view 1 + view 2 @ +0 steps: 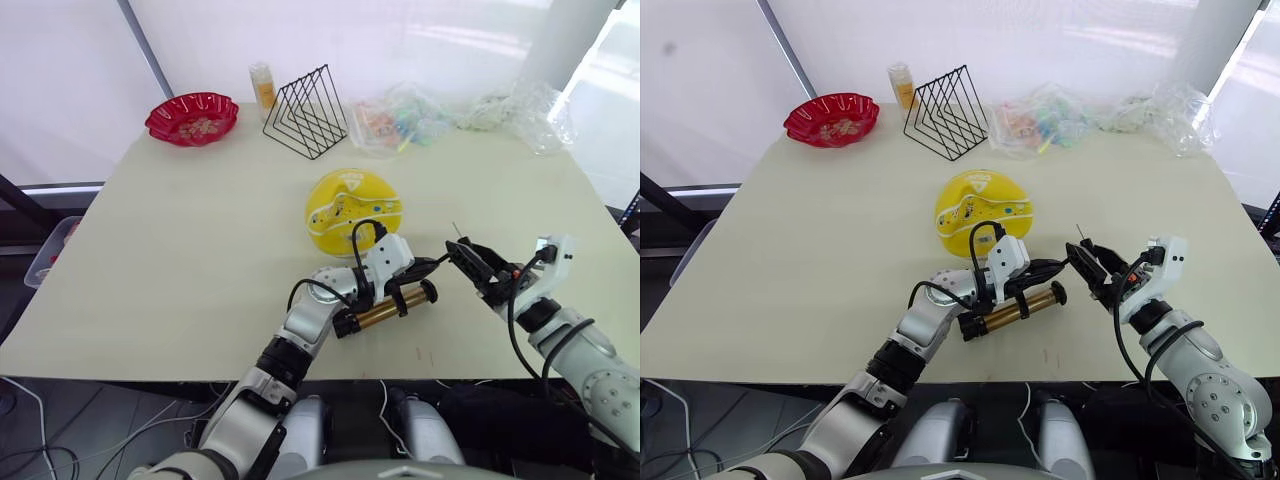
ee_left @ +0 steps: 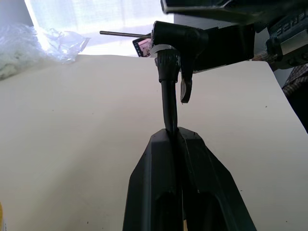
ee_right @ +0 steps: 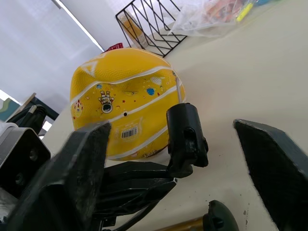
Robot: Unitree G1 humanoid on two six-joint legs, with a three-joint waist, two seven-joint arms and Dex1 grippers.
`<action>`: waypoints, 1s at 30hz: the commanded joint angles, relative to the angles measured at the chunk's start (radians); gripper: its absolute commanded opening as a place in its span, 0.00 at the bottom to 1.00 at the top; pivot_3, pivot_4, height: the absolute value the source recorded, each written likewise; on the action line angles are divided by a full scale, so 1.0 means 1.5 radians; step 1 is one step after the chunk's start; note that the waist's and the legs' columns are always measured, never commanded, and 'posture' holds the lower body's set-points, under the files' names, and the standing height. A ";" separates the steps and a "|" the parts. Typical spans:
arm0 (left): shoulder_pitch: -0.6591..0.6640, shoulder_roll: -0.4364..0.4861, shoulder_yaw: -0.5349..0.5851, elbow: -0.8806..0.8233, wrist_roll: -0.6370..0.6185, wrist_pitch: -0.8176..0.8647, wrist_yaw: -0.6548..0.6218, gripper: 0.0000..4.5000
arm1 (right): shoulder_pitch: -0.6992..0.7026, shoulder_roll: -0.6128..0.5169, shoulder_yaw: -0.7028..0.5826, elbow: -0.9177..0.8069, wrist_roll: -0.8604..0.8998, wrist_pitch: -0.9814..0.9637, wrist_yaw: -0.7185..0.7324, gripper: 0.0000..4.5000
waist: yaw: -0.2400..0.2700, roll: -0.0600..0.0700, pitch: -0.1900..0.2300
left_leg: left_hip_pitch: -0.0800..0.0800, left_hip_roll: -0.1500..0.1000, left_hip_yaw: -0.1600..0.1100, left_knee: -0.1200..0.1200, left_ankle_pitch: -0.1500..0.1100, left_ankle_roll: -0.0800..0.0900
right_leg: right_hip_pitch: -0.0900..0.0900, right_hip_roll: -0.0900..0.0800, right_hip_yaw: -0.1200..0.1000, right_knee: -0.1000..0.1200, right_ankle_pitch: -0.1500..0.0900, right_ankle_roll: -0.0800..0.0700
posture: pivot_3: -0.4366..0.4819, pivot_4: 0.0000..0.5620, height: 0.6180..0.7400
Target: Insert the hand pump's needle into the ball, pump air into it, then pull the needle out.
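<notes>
The yellow ball (image 1: 352, 212) with white seams rests at mid-table, its valve hole facing the right wrist camera (image 3: 107, 108). In front of it the brass hand pump (image 1: 385, 310) lies under my left wrist. My left gripper (image 2: 174, 134) is shut on the pump's black hose just below the needle's black fitting (image 3: 185, 134). The thin silver needle (image 3: 179, 91) sticks out of that fitting, its tip free in the air near the ball. My right gripper (image 1: 465, 258) is open, one finger on each side of the fitting, not touching it.
At the table's far side stand a red scalloped bowl (image 1: 192, 117), a small bottle (image 1: 263, 88), a black wire rack (image 1: 307, 110) and crumpled clear plastic bags (image 1: 410, 118). The table's front edge (image 1: 200, 375) runs just below the pump.
</notes>
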 commanded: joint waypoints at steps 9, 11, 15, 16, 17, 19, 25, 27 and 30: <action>0.002 -0.006 0.004 -0.036 -0.017 -0.001 -0.005 0.00 | 0.003 -0.002 -0.002 -0.012 -0.010 -0.011 0.017 0.09 | 0.000 0.000 0.000 | 0.000 0.000 0.000 0.000 0.000 0.000 | 0.000 0.000 0.000 0.000 0.000 0.000 | 0.48 0.27 0.97; 0.002 -0.005 0.004 -0.037 -0.018 0.000 -0.006 0.00 | 0.002 0.000 -0.002 -0.012 -0.011 -0.011 0.017 0.09 | 0.000 0.000 0.000 | 0.000 0.000 0.000 0.000 0.000 0.000 | 0.000 0.000 0.000 0.000 0.000 0.000 | 0.48 0.27 0.97; 0.004 0.001 0.007 -0.046 -0.037 0.023 -0.027 0.00 | 0.005 -0.002 0.005 -0.013 -0.032 -0.016 0.027 0.09 | 0.000 0.000 0.000 | 0.000 0.000 0.000 0.000 0.000 0.000 | 0.000 0.000 0.000 0.000 0.000 0.000 | 0.48 0.27 0.97; 0.004 0.003 0.008 -0.048 -0.039 0.027 -0.028 0.08 | 0.006 -0.003 0.007 -0.014 -0.038 -0.019 0.031 0.09 | 0.000 0.000 0.000 | 0.000 0.000 0.000 0.000 0.000 0.000 | 0.000 0.000 0.000 0.000 0.000 0.000 | 0.48 0.27 0.97; 0.002 0.006 0.009 -0.050 -0.041 0.030 -0.030 0.12 | 0.008 -0.003 0.008 -0.014 -0.044 -0.024 0.038 0.09 | 0.000 0.000 0.000 | 0.000 0.000 0.000 0.000 0.000 0.000 | 0.000 0.000 0.000 0.000 0.000 0.000 | 0.48 0.27 0.97; 0.000 0.012 0.011 -0.055 -0.045 0.035 -0.035 0.20 | 0.012 -0.005 0.009 -0.017 -0.051 -0.033 0.055 0.09 | 0.000 0.000 0.000 | 0.000 0.000 0.000 0.000 0.000 0.000 | 0.000 0.000 0.000 0.000 0.000 0.000 | 0.48 0.27 0.97; -0.001 0.038 0.026 -0.107 -0.075 0.069 -0.054 0.68 | 0.028 -0.029 0.013 -0.022 -0.096 -0.058 0.114 0.09 | 0.000 0.000 0.000 | 0.000 0.000 0.000 0.000 0.000 0.000 | 0.000 0.000 0.000 0.000 0.000 0.000 | 0.48 0.27 0.97; -0.002 0.056 0.037 -0.138 -0.085 0.085 -0.059 0.91 | 0.036 -0.049 0.015 -0.026 -0.121 -0.076 0.153 0.09 | 0.000 0.000 0.000 | 0.000 0.000 0.000 0.000 0.000 0.000 | 0.000 0.000 0.000 0.000 0.000 0.000 | 0.48 0.27 0.97; -0.005 0.088 0.061 -0.181 -0.101 0.116 -0.058 0.98 | 0.053 -0.079 0.020 -0.026 -0.173 -0.128 0.220 0.09 | -0.001 0.000 0.000 | 0.000 0.000 0.000 0.000 0.000 0.000 | 0.000 0.000 0.000 -0.001 0.000 0.000 | 0.48 0.27 0.97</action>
